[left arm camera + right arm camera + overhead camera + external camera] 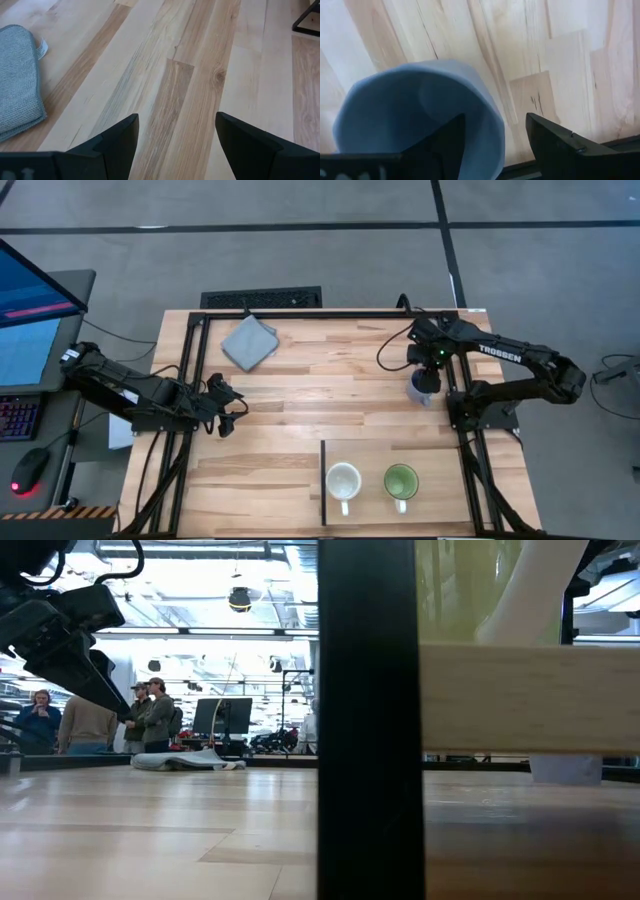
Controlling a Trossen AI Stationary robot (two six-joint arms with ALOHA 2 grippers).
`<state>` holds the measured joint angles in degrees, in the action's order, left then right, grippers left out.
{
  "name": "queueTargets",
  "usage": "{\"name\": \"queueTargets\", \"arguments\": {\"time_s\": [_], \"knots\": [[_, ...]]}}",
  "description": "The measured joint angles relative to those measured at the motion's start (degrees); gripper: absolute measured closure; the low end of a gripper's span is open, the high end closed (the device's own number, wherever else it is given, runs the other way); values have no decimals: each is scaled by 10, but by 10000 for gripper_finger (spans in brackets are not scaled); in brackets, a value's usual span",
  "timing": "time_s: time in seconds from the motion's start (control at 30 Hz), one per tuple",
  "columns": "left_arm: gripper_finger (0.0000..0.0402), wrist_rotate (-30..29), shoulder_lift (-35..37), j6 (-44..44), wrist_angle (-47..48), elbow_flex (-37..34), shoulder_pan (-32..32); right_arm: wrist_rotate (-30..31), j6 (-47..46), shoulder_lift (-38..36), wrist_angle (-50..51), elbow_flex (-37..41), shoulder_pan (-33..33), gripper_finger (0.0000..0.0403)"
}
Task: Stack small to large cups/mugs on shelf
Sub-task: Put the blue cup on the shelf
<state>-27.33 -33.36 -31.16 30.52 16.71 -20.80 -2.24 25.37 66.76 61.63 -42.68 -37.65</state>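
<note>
Currently the right gripper (424, 383) sits over the blue-grey mug (421, 390), which stands on the planked table (330, 395) beyond the far right corner of the shelf (440, 480), just beside the table's right frame rail. One finger (445, 145) is inside the mug's mouth and the other finger is outside its wall, so the jaws straddle the rim; whether they already press the wall cannot be told. The mug is pale blue-grey with a smooth matte interior and a rounded lip. The shelf is a pale wood panel with a dark strip along its left edge. On it stand the cream-white mug (343, 480) nearer that strip and the bright green mug (401, 481) to its right, apart, both upright, handles toward the near edge. The left gripper (228, 406) hovers well left of the shelf, fingers apart and empty. A grey folded cloth (249, 342) lies at the far left.
</note>
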Motion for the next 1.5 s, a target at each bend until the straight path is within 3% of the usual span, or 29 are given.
{"name": "queueTargets", "arguments": {"time_s": [0.47,1.0,1.5], "knots": [[148,0,0,0,0,0,0,0,-26,0,1,0,0,177],[148,0,0,0,0,0,0,1,36,0,-5,0,0,310],[148,0,0,0,0,0,0,1,47,0,-8,0,1,343]]}}
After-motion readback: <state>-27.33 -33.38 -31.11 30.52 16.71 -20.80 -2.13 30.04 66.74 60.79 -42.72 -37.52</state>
